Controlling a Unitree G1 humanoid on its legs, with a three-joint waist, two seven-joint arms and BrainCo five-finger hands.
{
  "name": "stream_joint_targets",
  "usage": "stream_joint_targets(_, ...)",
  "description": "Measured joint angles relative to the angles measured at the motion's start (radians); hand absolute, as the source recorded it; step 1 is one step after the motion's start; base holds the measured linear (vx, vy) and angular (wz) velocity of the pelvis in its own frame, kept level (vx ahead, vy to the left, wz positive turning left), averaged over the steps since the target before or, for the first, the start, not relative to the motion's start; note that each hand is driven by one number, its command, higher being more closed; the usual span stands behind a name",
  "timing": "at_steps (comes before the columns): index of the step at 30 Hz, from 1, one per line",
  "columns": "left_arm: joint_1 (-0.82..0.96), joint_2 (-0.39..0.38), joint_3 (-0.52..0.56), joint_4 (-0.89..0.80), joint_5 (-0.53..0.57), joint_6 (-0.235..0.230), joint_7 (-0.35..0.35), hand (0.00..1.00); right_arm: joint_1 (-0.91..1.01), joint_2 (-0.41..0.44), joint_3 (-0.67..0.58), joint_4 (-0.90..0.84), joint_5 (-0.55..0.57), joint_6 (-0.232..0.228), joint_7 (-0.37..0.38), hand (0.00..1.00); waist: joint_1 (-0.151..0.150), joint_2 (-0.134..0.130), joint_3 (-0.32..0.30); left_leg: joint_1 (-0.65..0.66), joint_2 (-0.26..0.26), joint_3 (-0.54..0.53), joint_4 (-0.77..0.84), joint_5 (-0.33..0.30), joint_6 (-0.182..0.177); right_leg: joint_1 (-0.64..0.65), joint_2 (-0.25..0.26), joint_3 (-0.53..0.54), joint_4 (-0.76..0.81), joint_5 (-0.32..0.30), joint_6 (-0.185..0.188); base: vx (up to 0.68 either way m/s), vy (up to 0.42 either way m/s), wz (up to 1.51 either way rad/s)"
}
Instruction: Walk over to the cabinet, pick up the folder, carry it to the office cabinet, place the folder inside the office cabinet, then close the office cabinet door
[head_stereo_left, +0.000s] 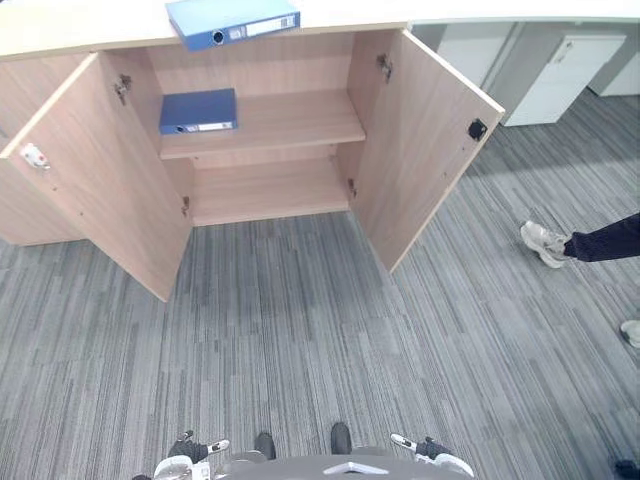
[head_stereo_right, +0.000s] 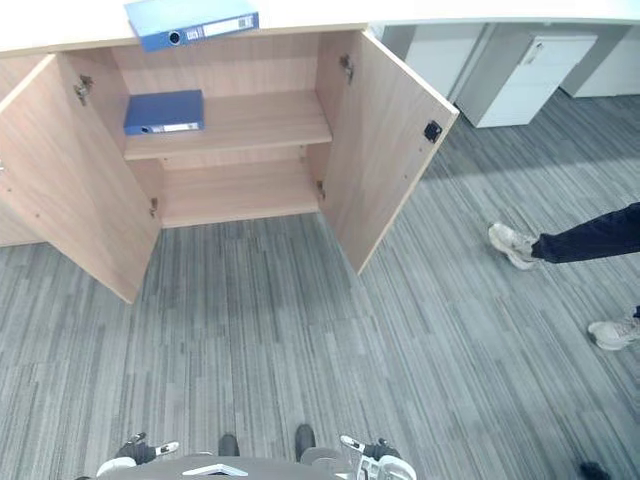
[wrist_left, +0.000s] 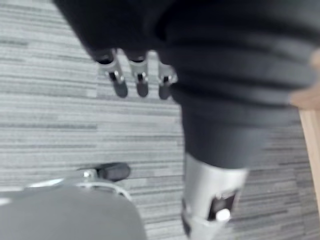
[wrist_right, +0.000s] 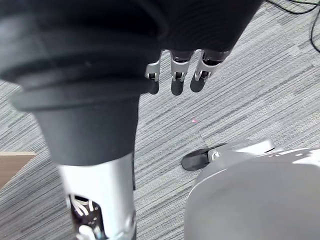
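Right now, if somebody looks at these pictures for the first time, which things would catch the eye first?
The light wooden cabinet stands ahead with both doors wide open. A bright blue lever-arch folder lies on its top, and a darker blue folder lies at the left end of the upper shelf inside. At the right, a person's pale shoe rests on the grey carpet.

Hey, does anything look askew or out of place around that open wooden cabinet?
The light blue folder on the wooden cabinet's top lies skewed, its spine seeming to jut past the front edge. The darker blue folder lies flat on the upper shelf.
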Motion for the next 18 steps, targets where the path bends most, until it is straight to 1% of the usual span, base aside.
stream_joint_targets(2, -0.002, 0.002, 0.000, -0.008, 0.000, 0.000, 0.000, 0.00, -0.009, 0.001, 0.000, 0.000, 0.000, 0.000, 0.000, 0.00, -0.001, -0.003, 0.004, -0.025, -0.001, 0.008, 0.054, -0.040, 0.009, -0.037, -0.007, 0.007, 0.073, -0.042, 0.012, 0.17, 0.063, -0.20)
stream_joint_targets(4, -0.007, 0.004, -0.004, -0.007, -0.002, -0.001, 0.000, 0.00, -0.022, 0.002, 0.000, -0.002, 0.000, 0.000, 0.001, 0.00, 0.000, -0.002, 0.014, -0.025, -0.004, 0.025, 0.102, -0.086, 0.015, -0.097, -0.021, 0.001, 0.234, -0.112, 0.044, 0.15, 0.068, -0.17)
stream_joint_targets(5, -0.009, 0.005, -0.010, -0.007, -0.002, -0.001, 0.000, 0.00, -0.027, 0.002, 0.000, -0.003, 0.000, 0.000, 0.001, 0.00, 0.000, -0.001, 0.015, -0.025, -0.006, 0.029, 0.105, -0.090, 0.017, -0.115, -0.025, -0.002, 0.280, -0.125, 0.048, 0.13, 0.082, -0.07)
stream_joint_targets(6, -0.015, 0.008, -0.019, -0.007, -0.002, -0.002, 0.000, 0.00, -0.038, 0.002, 0.000, -0.009, 0.000, -0.003, 0.001, 0.00, -0.002, 0.003, 0.020, -0.014, -0.010, 0.028, 0.104, -0.093, 0.022, -0.163, -0.036, -0.025, 0.403, -0.143, 0.063, 0.15, 0.097, 0.10)
stream_joint_targets(7, -0.028, 0.007, -0.030, -0.009, -0.003, -0.003, 0.000, 0.00, -0.047, 0.003, 0.000, -0.016, 0.000, -0.008, 0.002, 0.00, -0.006, 0.012, 0.036, 0.019, -0.011, 0.019, 0.097, -0.101, 0.034, -0.221, -0.051, -0.063, 0.562, -0.144, 0.064, 0.17, 0.099, 0.18)
stream_joint_targets(8, -0.034, 0.005, -0.032, -0.009, -0.003, -0.003, 0.000, 0.00, -0.051, 0.000, 0.000, -0.024, 0.000, -0.010, 0.002, 0.00, -0.010, 0.016, 0.044, 0.036, -0.011, 0.006, 0.093, -0.111, 0.048, -0.255, -0.062, -0.087, 0.651, -0.143, 0.056, 0.20, 0.084, 0.32)
stream_joint_targets(9, -0.049, 0.005, -0.035, -0.008, -0.004, -0.004, 0.000, 0.00, -0.056, -0.001, 0.008, -0.039, 0.000, -0.017, 0.002, 0.00, -0.018, 0.018, 0.062, 0.065, -0.016, -0.011, 0.087, -0.125, 0.055, -0.295, -0.077, -0.117, 0.729, -0.212, 0.033, 0.20, 0.047, 0.38)
stream_joint_targets(10, -0.057, 0.005, -0.037, -0.008, -0.004, -0.004, 0.001, 0.00, -0.056, -0.001, 0.019, -0.040, 0.000, -0.021, 0.002, 0.00, -0.021, 0.014, 0.063, 0.083, -0.012, -0.029, 0.087, -0.140, 0.053, -0.322, -0.074, -0.142, 0.729, -0.256, 0.022, 0.21, 0.031, 0.39)
stream_joint_targets(11, -0.059, 0.004, -0.037, -0.008, -0.004, -0.005, 0.001, 0.00, -0.057, -0.001, 0.019, -0.041, 0.000, -0.023, 0.002, 0.00, -0.024, 0.014, 0.063, 0.091, -0.006, -0.035, 0.088, -0.147, 0.051, -0.338, -0.068, -0.156, 0.716, -0.264, 0.016, 0.24, -0.005, 0.37)
stream_joint_targets(12, -0.066, 0.002, -0.036, -0.008, -0.005, -0.006, 0.001, 0.00, -0.062, -0.002, 0.019, -0.042, 0.001, -0.025, 0.002, 0.00, -0.032, 0.021, 0.067, 0.102, 0.014, -0.051, 0.089, -0.161, 0.045, -0.373, -0.040, -0.164, 0.671, -0.267, 0.005, 0.27, -0.046, 0.36)
stream_joint_targets(13, -0.068, 0.001, -0.036, -0.007, -0.005, -0.006, 0.002, 0.00, -0.063, -0.003, 0.019, -0.044, 0.001, -0.026, 0.001, 0.00, -0.040, 0.025, 0.069, 0.107, 0.024, -0.062, 0.088, -0.165, 0.040, -0.388, -0.025, -0.162, 0.635, -0.259, -0.003, 0.36, -0.102, 0.76)
stream_joint_targets(14, -0.068, 0.000, -0.036, -0.006, -0.005, -0.007, 0.001, 0.00, -0.053, -0.004, 0.018, -0.043, 0.000, -0.024, 0.001, 0.00, -0.060, 0.026, 0.073, 0.121, 0.038, -0.094, 0.088, -0.177, 0.019, -0.392, 0.005, -0.155, 0.516, -0.197, -0.024, 0.42, -0.149, 0.86)
stream_joint_targets(15, -0.067, -0.003, -0.029, -0.006, -0.006, -0.010, 0.000, 0.00, -0.033, -0.004, 0.017, -0.040, 0.001, -0.024, 0.001, 0.00, -0.061, 0.017, 0.072, 0.139, 0.034, -0.110, 0.089, -0.191, -0.004, -0.383, 0.003, -0.152, 0.466, -0.132, -0.048, 0.39, -0.159, 0.85)
stream_joint_targets(16, -0.061, -0.006, -0.022, -0.006, -0.006, -0.012, -0.001, 0.00, -0.019, -0.001, 0.017, -0.040, 0.001, -0.024, 0.001, 0.00, -0.056, 0.003, 0.067, 0.154, 0.024, -0.115, 0.091, -0.199, -0.017, -0.378, -0.006, -0.150, 0.442, -0.071, -0.063, 0.42, -0.167, 0.49)
stream_joint_targets(17, -0.055, -0.040, 0.009, -0.003, -0.012, -0.016, 0.000, 0.00, -0.015, -0.010, 0.013, -0.040, 0.004, -0.023, 0.001, 0.00, -0.053, 0.028, 0.066, 0.162, 0.055, -0.109, 0.133, -0.214, -0.038, -0.368, 0.002, -0.161, 0.469, -0.078, -0.067, 0.43, -0.179, 0.35)
stream_joint_targets(18, -0.058, -0.060, 0.035, -0.008, -0.025, -0.018, -0.001, 0.00, -0.014, -0.012, 0.014, -0.045, 0.002, -0.024, 0.001, 0.00, -0.050, 0.034, 0.068, 0.102, 0.064, -0.096, 0.249, -0.213, -0.050, -0.349, 0.004, -0.167, 0.445, -0.099, -0.078, 0.41, -0.182, 0.25)
